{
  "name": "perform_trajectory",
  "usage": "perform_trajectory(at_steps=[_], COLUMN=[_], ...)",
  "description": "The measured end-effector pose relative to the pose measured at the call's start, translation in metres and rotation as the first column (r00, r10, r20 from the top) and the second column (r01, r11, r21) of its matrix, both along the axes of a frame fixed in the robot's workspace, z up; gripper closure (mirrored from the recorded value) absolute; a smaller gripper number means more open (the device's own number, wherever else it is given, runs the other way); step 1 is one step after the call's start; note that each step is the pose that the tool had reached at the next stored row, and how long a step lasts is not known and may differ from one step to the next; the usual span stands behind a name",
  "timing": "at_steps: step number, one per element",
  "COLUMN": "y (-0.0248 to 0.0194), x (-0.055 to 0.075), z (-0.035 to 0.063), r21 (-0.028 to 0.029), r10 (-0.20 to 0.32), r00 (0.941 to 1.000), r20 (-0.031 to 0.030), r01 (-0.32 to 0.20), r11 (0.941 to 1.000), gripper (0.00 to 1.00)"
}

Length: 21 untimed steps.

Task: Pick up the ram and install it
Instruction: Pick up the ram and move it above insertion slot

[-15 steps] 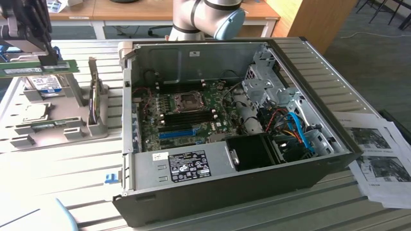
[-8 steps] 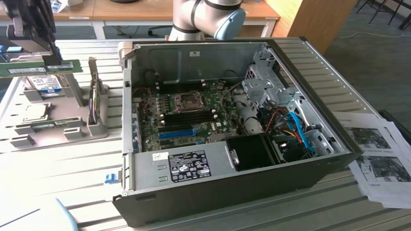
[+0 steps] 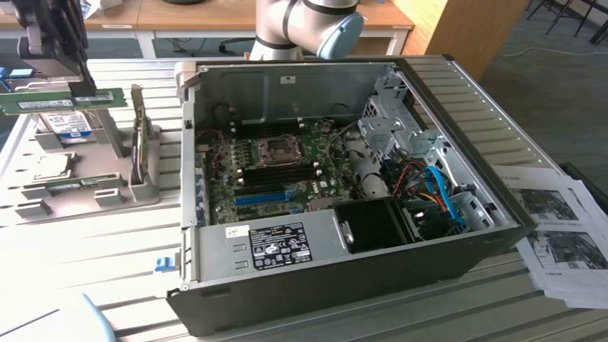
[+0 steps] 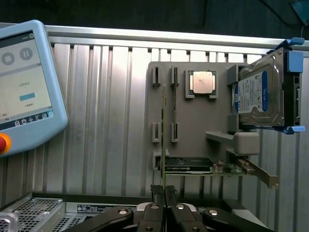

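The ram (image 3: 59, 102) is a long green stick held level in the air at the exterior view's upper left, above the grey parts holder (image 3: 95, 196). My gripper (image 3: 85, 91) comes down from above and is shut on it. In the wrist view the ram (image 4: 164, 135) runs edge-on as a thin line out from the shut fingers (image 4: 157, 197), over the holder (image 4: 193, 121). The open computer case (image 3: 323, 285) lies to the exterior view's right, with its motherboard (image 3: 275, 171) facing up.
The holder carries a hard drive (image 4: 258, 96), a CPU (image 4: 203, 82), a graphics card (image 4: 193, 166) and another green stick (image 3: 68, 187). A blue slot (image 3: 261, 197) sits on the motherboard. A teach pendant (image 4: 24, 82) lies near the case; papers (image 3: 560, 235) lie at the exterior view's right.
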<state>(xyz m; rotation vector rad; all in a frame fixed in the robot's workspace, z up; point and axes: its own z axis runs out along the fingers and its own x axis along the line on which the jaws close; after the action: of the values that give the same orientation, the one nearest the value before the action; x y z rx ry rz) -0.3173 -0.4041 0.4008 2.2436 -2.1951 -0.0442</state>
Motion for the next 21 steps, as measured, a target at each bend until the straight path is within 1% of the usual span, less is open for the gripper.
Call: perform_trajectory(at_steps=[21], y=[0.0], x=[0.017], z=[0.0], r21=[0.0], r10=[0.0], r00=[1.0], r20=[0.0], r01=[0.0], r11=[1.0], gripper=[0.89])
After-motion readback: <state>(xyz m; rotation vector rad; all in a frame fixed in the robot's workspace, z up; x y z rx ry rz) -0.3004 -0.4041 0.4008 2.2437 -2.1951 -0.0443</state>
